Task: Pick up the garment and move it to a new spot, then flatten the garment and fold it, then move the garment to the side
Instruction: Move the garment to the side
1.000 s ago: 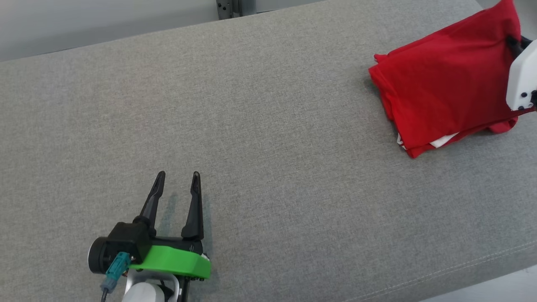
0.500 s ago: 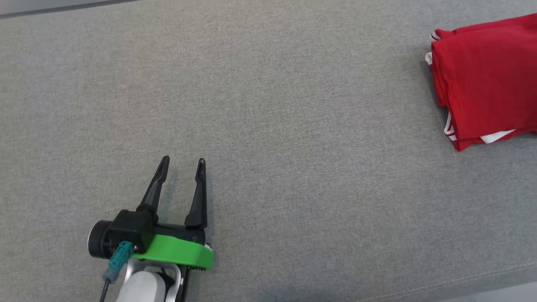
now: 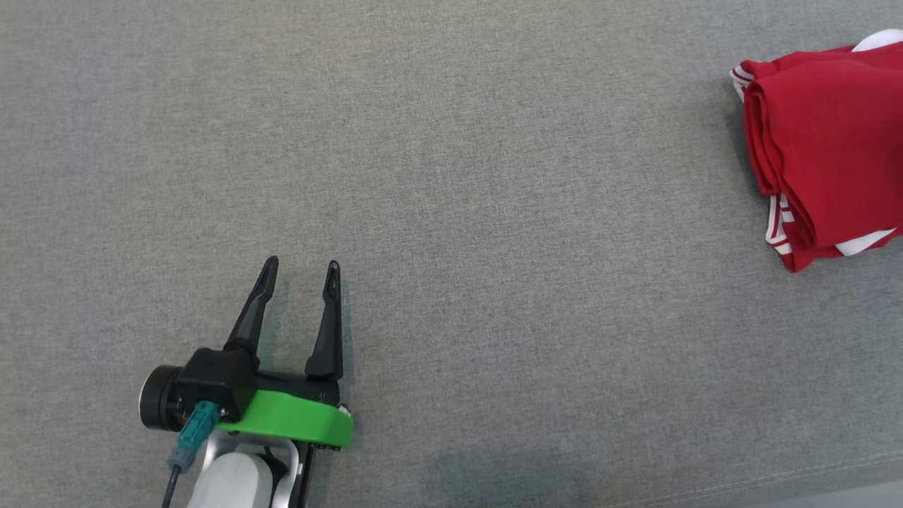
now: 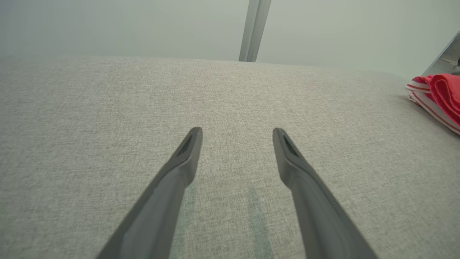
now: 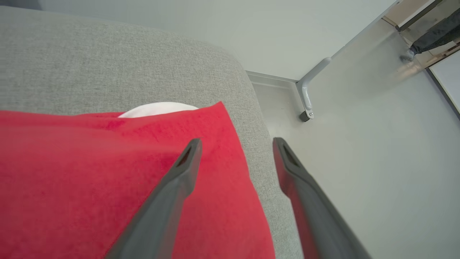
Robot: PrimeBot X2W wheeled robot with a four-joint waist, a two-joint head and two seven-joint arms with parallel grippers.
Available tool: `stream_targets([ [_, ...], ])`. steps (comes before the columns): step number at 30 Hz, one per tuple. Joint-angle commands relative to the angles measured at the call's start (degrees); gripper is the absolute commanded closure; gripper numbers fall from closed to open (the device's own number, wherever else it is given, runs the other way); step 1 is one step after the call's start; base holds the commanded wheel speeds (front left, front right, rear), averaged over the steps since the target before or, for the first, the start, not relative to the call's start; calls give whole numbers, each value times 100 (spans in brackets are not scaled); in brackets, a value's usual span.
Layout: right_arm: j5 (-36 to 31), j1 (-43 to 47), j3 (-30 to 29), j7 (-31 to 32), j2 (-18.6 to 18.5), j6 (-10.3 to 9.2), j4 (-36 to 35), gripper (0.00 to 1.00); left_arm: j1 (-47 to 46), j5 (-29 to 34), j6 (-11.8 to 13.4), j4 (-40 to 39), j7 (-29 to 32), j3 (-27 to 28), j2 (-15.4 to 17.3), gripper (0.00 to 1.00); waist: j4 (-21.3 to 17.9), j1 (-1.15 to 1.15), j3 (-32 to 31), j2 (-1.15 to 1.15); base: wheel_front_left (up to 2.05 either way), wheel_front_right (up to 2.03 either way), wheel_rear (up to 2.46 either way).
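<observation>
The left hand, black-fingered on a green plastic mount, rested low over the grey woven-fabric tabletop, its two long fingers spread apart with nothing between them. Well off to the hand's right, ahead of its fingertips, lay the folded, white-striped red cloth garment.

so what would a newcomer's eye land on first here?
The folded red garment with white stripes, at the far right of the grey fabric surface in the head view. Next, the left gripper on its bright green mount at lower left, jaws apart and empty. The right gripper, jaws apart, sits over the garment's edge.
</observation>
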Motion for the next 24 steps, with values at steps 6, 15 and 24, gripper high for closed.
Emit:
stream_targets([
  [6, -172, -125, -42, -426, 281, -8, 135, 0, -91, 2, 64, -15, 31, 22, 80, 0, -150, 0, -187, 0, 0, 0, 0],
  [15, 84, -24, 234, -1296, 742, -8, 76, 0, -58, -231, 115, 160, -32, 231, 96, 0, -302, 0, -941, 0, 0, 0, 0],
  [24, 714, 669, 655, -1962, 1326, -8, -150, 0, 189, -498, 271, 635, -130, 622, 54, 0, -294, 0, -1731, 0, 0, 0, 0],
])
